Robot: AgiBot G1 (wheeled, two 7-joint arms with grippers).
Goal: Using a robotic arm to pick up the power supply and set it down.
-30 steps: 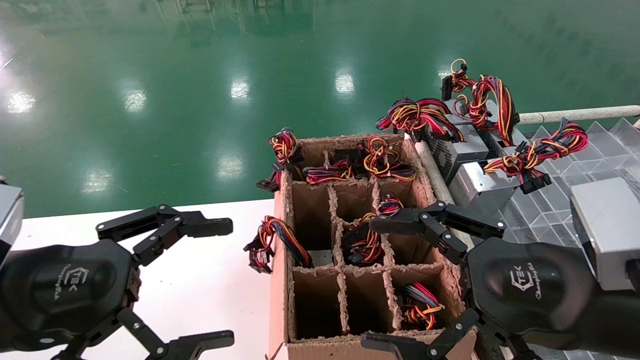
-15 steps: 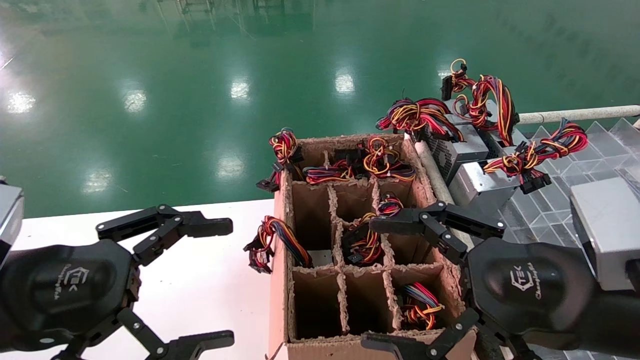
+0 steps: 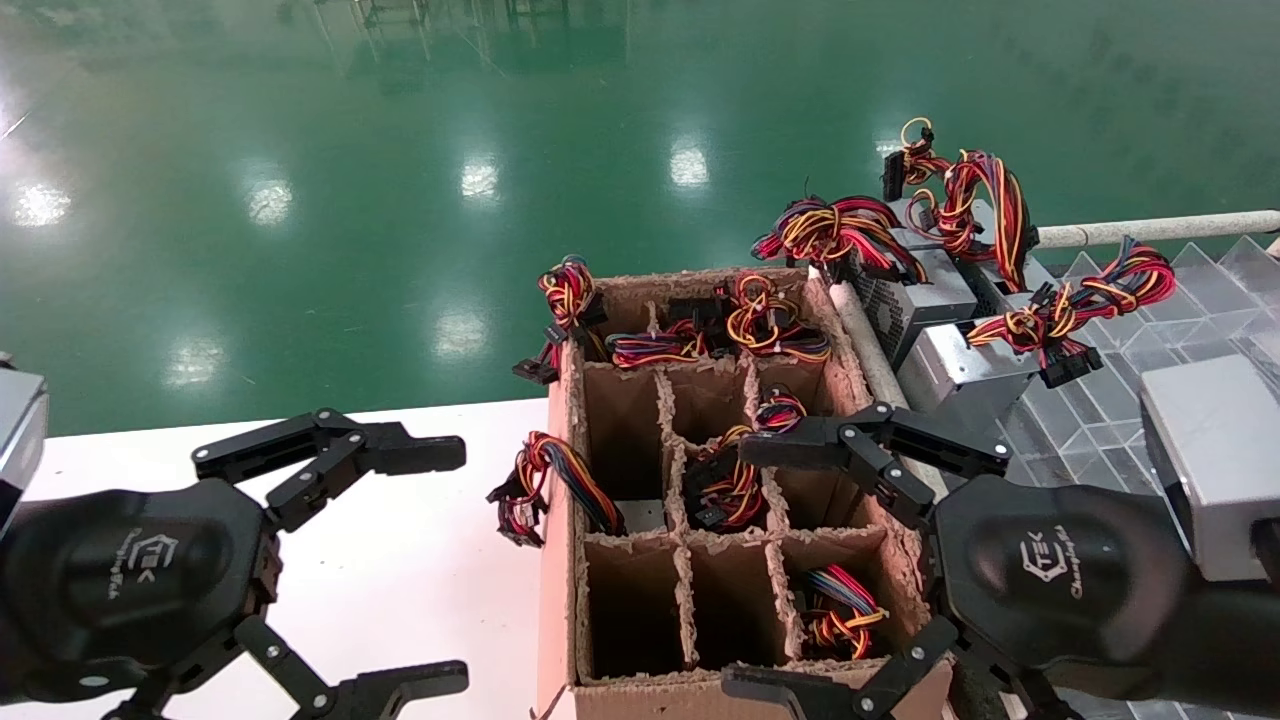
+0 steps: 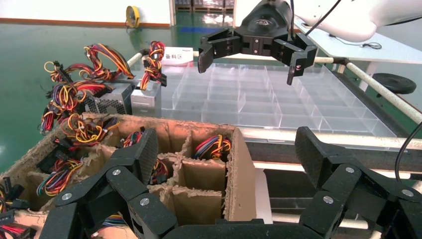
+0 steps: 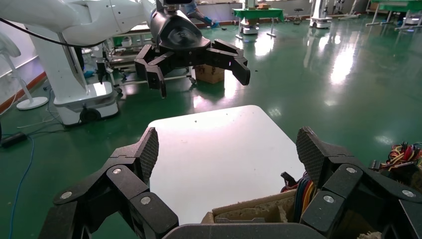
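Note:
Several grey power supplies with red, yellow and black wire bundles sit in the cells of a cardboard box. One shows its metal top in a middle-row cell. More power supplies lie on a clear tray to the right, also seen in the left wrist view. My right gripper hovers open over the box's right cells with nothing between its fingers. My left gripper hangs open and empty over the white table, left of the box.
The clear compartment tray lies right of the box, with a pale rail behind it. Wire bundles spill over the box's left wall. Beyond the table is green floor. Each wrist view shows the other arm's gripper farther off.

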